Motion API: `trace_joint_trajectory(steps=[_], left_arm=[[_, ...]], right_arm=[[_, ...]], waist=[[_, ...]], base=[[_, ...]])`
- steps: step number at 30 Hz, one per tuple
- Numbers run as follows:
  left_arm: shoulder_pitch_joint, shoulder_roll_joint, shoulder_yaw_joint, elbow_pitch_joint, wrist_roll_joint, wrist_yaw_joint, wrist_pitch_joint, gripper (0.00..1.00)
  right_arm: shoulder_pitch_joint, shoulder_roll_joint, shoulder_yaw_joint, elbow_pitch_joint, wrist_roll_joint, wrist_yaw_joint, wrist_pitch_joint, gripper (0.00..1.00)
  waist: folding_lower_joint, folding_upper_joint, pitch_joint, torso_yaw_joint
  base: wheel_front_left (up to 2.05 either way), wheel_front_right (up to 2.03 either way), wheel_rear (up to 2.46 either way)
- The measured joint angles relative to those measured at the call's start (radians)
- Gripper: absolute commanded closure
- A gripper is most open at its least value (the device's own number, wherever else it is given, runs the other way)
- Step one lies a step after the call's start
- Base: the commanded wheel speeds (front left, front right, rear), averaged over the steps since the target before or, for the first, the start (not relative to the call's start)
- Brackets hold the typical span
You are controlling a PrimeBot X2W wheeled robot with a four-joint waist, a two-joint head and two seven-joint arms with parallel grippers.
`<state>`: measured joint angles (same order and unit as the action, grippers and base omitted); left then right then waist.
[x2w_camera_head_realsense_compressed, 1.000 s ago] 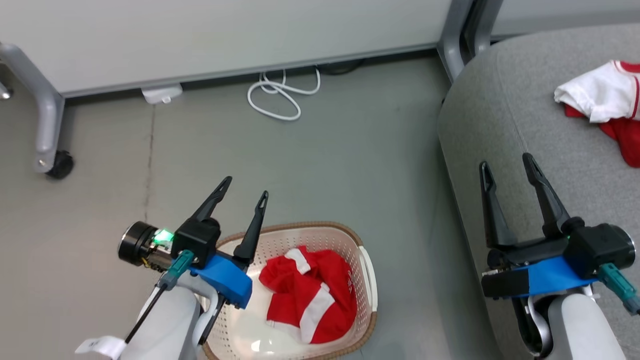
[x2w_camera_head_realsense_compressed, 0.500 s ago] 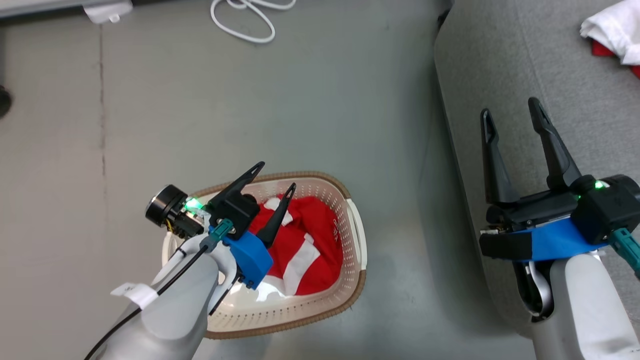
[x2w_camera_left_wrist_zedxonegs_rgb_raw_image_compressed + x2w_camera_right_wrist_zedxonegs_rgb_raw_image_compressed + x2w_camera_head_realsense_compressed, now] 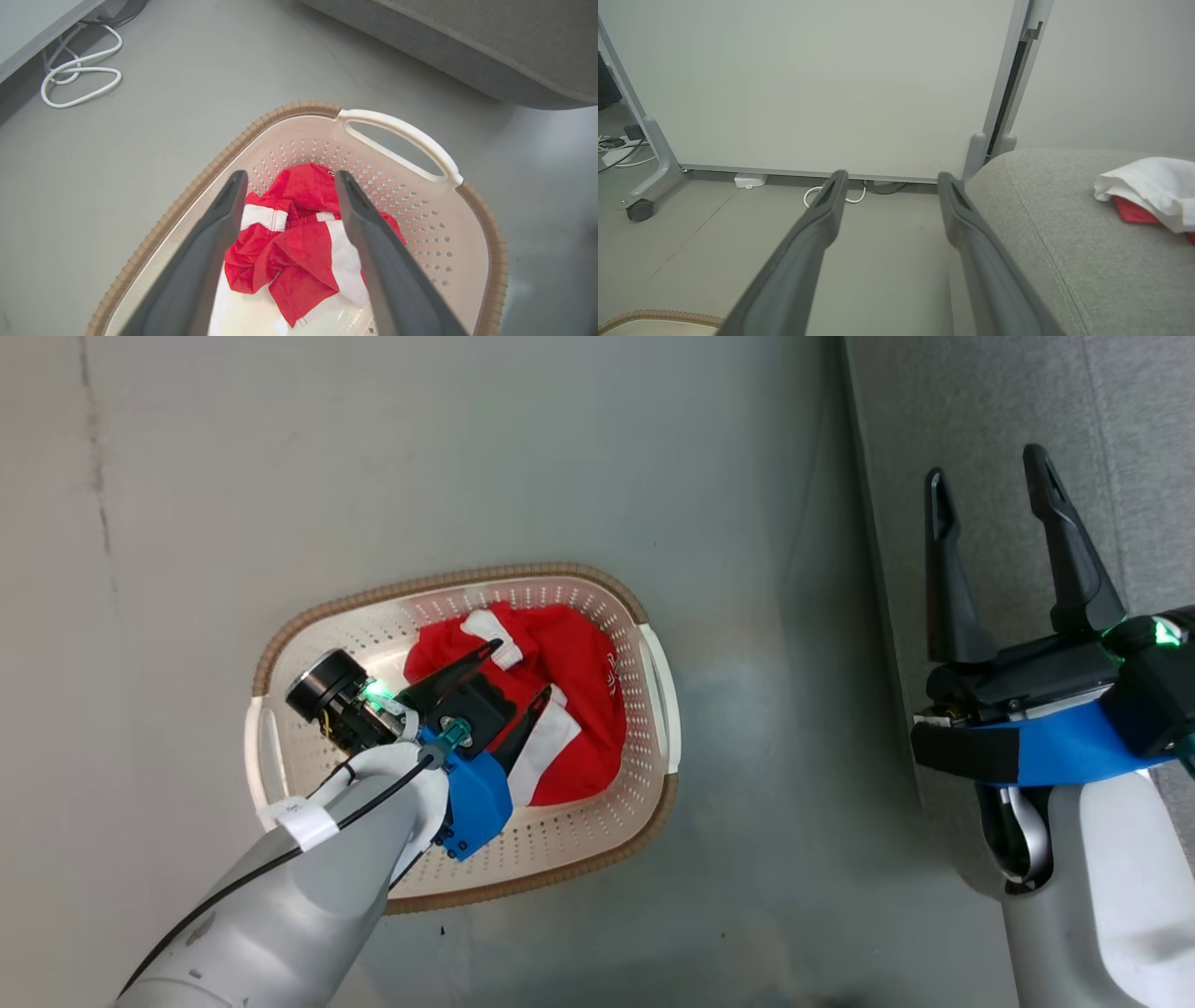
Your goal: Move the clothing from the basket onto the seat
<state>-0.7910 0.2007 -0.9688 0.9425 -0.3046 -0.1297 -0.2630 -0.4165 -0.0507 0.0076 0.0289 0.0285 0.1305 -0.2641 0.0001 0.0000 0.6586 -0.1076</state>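
My left gripper [image 3: 520,667]: fingers spread wide, holding nothing, low over the clothing.
Basket [image 3: 448,581]: cream, perforated, standing on the floor.
Clothing [image 3: 569,644]: red with white bands, crumpled in the basket's seat-side end.
Handling: I judge it light, limp and likely to trail; I'd pinch a raised fold near the middle.
My right gripper [image 3: 987,465]: fingers apart, empty, above the seat's edge.
Seat [image 3: 1120,411]: grey, soft upholstery; a white-and-red garment [image 3: 1148,186] lies on it.
Room: smooth grey floor [image 3: 373,448], pale panel [image 3: 808,84], coiled white cable [image 3: 79,74].

Head camera overhead, left wrist close (basket [image 3: 523,569] shared).
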Motion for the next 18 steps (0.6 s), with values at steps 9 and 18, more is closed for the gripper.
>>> trace_joint_trajectory(steps=[9, 18], left_arm=[[-0.122, -0.013, -0.181, 0.099, -0.064, 0.0, 0.0, 0.0], [-0.226, -0.025, -0.295, 0.197, -0.107, 0.0, 0.006, 0.0]], right_arm=[[-0.027, 0.0, -0.005, -0.032, -0.009, 0.0, 0.0, 0.0], [-0.052, 0.0, 0.001, -0.067, -0.012, 0.0, 0.0, 0.0]], waist=[[0.0001, 0.0, 0.118, 0.0], [0.0, 0.0, 0.226, 0.0]], base=[[0.0, 0.0, 0.0], [0.0, 0.0, 0.0]])
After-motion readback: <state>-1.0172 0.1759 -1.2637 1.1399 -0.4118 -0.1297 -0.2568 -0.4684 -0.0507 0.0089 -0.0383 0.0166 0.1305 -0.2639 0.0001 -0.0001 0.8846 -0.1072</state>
